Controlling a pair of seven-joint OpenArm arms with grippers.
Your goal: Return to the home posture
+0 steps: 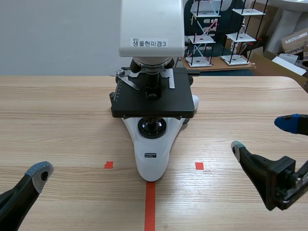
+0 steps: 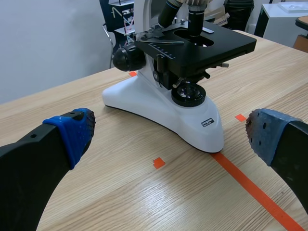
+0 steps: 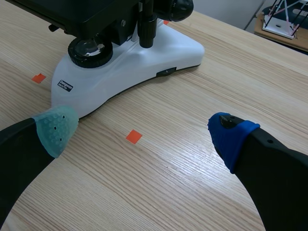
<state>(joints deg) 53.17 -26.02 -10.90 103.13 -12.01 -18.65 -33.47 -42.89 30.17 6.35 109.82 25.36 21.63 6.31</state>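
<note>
Left tool [image 2: 171, 132], left wrist view: fingers spread wide, blue dotted pads far apart, nothing between them. Microscope [image 2: 163, 103] stands ahead of the tool and apart from it, its white foot pointing toward the gap. Wooden surface [image 2: 120, 192] runs bare between tool and microscope. A small black badge sits on the foot, its print too small to read.

Right wrist view: right tool [image 3: 143, 131] also wide and empty, one pale green pad, one blue. The green-padded finger sits near the microscope's foot, not touching it. The same badge shows here, again unreadable.

Scene view: microscope stands mid-surface, its long axis running straight away from the robot in line with the red tape strip. A white label on its head reads "생물현미경". A cardboard box [image 1: 294, 41] far behind the microscope, on the robot's right, shows the part-word "compu"; the rest is cut off. Only one finger of the left tool shows, low and well off to the microscope's left; the right tool sits low on its right.

Judgement: the task names no object, only the arms. Neither tool holds anything, so only pulling back is left. The right tool looks nearer the microscope's foot, so that is the clearance to watch.
</note>
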